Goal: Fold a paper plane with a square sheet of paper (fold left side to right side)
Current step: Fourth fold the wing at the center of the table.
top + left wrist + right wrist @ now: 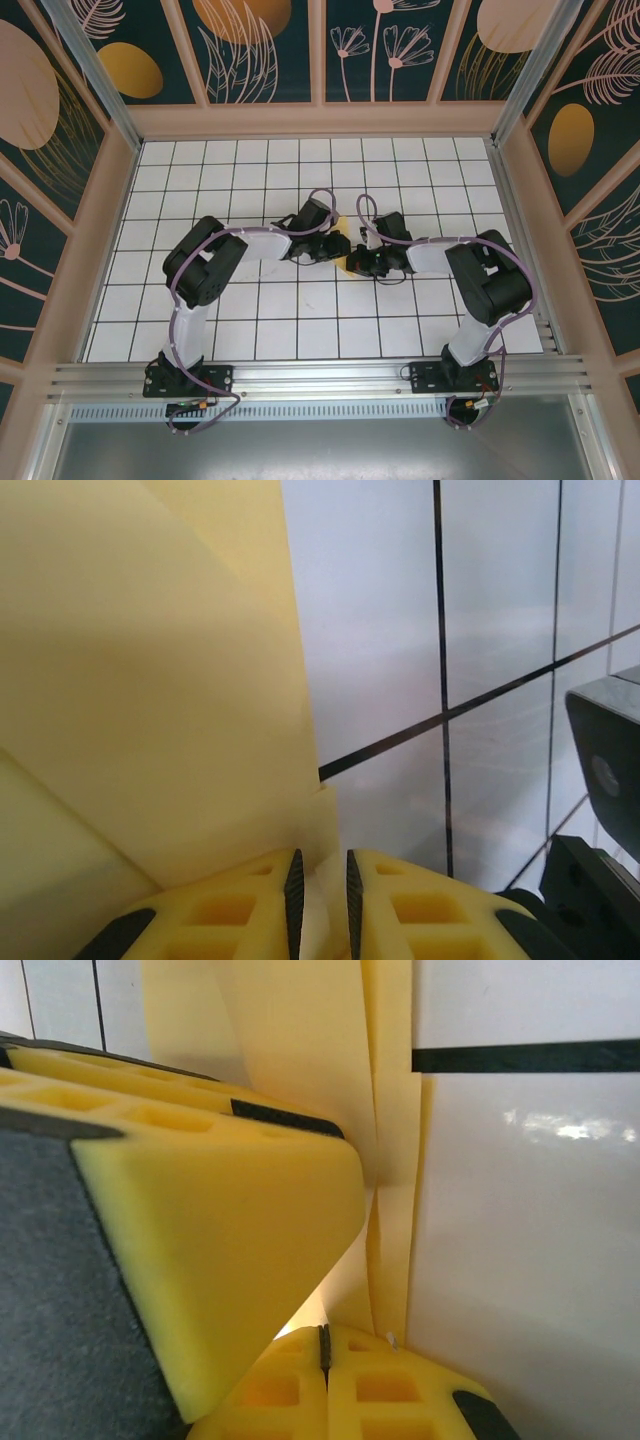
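The yellow paper point(343, 264) lies part-folded at mid-table between both grippers. In the left wrist view the paper point(150, 680) rises as layered flaps, and a narrow strip of it runs down between the pads. My left gripper point(320, 880) is part open around that strip, at the centre in the top view point(326, 246). My right gripper point(323, 1345) is shut, pads touching, its tips against the lower folds of the paper point(390, 1110). From above it point(360, 262) faces the left one. A left finger point(220, 1220) looms close on its left.
White grid tiles point(300, 320) cover the table, bounded by wooden rails and patterned wall panels point(60, 250). The black body of the right arm point(605, 770) sits just right of my left gripper. Both arms arch inward, cables looping above the wrists.
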### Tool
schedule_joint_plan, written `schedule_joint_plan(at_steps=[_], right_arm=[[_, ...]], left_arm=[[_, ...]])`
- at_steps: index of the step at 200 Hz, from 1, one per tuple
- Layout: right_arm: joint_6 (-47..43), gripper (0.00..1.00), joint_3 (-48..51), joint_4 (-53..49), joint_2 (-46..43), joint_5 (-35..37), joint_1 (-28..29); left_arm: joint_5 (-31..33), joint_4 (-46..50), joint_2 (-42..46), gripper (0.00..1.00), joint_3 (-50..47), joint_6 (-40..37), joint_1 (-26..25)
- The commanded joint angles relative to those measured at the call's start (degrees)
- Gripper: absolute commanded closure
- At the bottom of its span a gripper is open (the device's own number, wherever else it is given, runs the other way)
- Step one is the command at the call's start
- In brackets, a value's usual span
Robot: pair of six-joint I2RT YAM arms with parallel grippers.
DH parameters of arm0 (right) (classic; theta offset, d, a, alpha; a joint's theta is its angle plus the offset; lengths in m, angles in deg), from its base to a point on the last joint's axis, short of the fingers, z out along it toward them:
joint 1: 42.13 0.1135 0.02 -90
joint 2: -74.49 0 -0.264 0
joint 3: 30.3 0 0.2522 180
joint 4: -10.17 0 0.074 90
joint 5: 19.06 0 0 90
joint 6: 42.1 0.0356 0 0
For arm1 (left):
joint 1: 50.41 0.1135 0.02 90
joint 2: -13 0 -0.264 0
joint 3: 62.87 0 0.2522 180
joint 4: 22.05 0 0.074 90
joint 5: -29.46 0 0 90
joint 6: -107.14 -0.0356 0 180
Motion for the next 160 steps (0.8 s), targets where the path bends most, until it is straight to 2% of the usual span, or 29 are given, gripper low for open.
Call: schedule_joint_plan(at_steps=[1, 26, 48, 83, 160], right_arm=[[-0.9, 1.0, 2.3, -13.5, 3.1, 9.9, -0.2], [-1.0, 1.0, 2.3, -13.8, 3.3, 10.2, -0.2], [-1.0, 1.0, 2.5, -13.8, 3.5, 10.3, -0.2], [-1.0, 1.0, 2.7, -13.8, 3.5, 10.0, -0.2], [-1.0, 1.0, 3.0, -12.8, 3.3, 8.5, -0.2]], left_arm=[[13.2, 10.1, -3.8, 0.77, 1.8, -6.4, 1.1], [16.1, 12.5, -5.1, 0.77, 4.6, -8.5, 1.5], [16.0, 11.6, -5.5, 0.77, 5.5, -8.9, 3.2], [13.5, 8.1, -5.7, 0.77, 6.3, -9.8, 7.5], [7.8, 8.0, -10.7, 0.71, 18.9, -14.0, 13.9]])
